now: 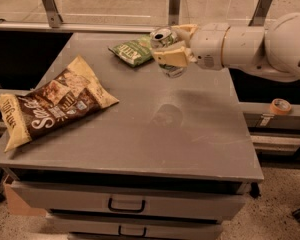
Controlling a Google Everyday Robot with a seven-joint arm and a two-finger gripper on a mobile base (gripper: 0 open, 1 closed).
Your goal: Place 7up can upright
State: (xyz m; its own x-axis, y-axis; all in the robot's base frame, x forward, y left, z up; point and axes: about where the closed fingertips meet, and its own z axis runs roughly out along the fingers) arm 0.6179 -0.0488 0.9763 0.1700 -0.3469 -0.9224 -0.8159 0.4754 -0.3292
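The 7up can (165, 38) is a shiny silver can, held upright with its top opening showing and its lower part (173, 71) below the fingers. My gripper (171, 46) comes in from the right on a white arm and is shut on the can, one cream finger (174, 57) across its front. The can hangs above the far middle of the grey table (140, 129), clear of the surface.
A green snack bag (133, 52) lies just left of the can at the table's far side. A large brown chip bag (55, 102) lies on the left. A tape roll (280, 106) sits on a ledge to the right. Drawers (126, 204) are below the front edge.
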